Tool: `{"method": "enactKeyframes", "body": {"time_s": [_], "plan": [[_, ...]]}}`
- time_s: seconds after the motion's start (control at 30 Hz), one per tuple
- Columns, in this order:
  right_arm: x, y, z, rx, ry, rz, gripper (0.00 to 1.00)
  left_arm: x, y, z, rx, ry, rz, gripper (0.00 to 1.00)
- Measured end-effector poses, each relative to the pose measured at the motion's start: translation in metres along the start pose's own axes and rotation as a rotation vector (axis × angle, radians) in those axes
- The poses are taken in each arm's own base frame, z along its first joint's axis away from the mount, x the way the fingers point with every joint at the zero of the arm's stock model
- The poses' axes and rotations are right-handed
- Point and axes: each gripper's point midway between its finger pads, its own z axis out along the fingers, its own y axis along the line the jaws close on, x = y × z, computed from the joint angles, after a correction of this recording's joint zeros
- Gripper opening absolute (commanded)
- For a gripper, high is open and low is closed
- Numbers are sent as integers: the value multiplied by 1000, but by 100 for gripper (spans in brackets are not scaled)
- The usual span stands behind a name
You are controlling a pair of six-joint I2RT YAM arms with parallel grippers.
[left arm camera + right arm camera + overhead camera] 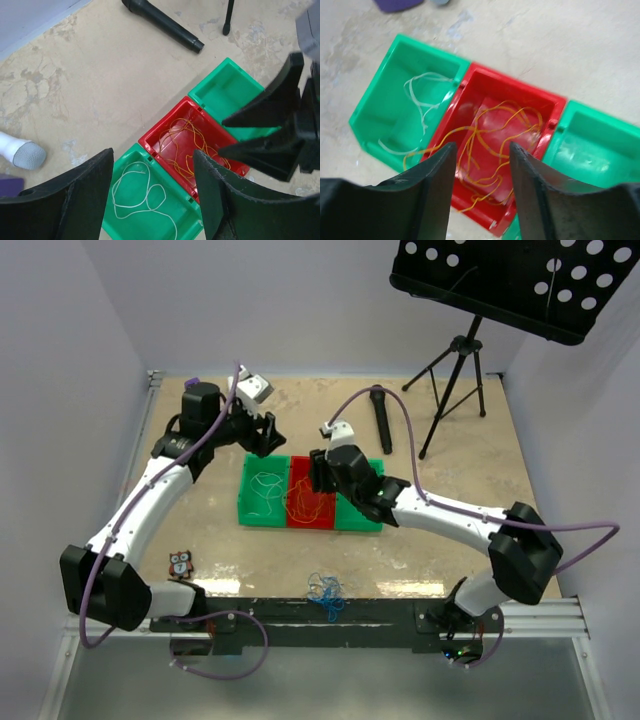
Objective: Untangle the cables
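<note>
White cable [264, 490] lies in the left green bin [262, 522]; orange cable [303, 502] fills the center red bin [310, 524], 1 strand over its left rim. Blue cable [326, 595] sits at the bottom table [490, 465] edge. Right gripper [322, 478] over the red bin and left gripper [264, 438] upper left are both spread, empty.

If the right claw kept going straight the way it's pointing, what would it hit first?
Most likely the orange cable in the red bin, dead ahead of the right gripper; depth is unclear.

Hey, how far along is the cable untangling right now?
Done: white cable lies in the left green bin, orange cable in the red bin. In hand: nothing; left gripper, right gripper open. Left: blue cable sits on the table; right green bin is empty.
</note>
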Motion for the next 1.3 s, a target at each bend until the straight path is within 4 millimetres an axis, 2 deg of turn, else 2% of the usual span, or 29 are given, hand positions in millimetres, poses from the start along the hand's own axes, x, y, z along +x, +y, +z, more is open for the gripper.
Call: {"method": "enactKeyframes", "body": {"time_s": [0.07,0.17,0.3,0.47,0.6,0.77,1.03,1.13,1.27,1.3], "plan": [[15,11,-6,-36,20,-17,59,-3,5,-3,-18,-9,-22,74],[42,36,-14,-98,64,-58,66,-11,24,-10,-75,-37,-80,74],[65,68,-19,-160,97,-91,69,-17,45,-19,-140,-67,-133,74],[73,79,-6,-143,114,-97,66,-16,47,-19,-144,-66,-148,75],[68,79,9,-85,95,-87,61,-16,47,-20,-144,-65,-149,75],[66,77,23,-28,84,-83,46,-16,46,-19,-139,-66,-149,75],[65,68,29,19,81,-84,24,-15,44,-19,-130,-66,-149,75],[61,59,33,40,76,-73,17,-12,44,-18,-129,-61,-152,75],[45,34,40,87,54,-39,1,-11,44,-18,-129,-61,-152,75],[38,26,41,101,45,-27,0,-10,44,-18,-129,-61,-152,75]]}}
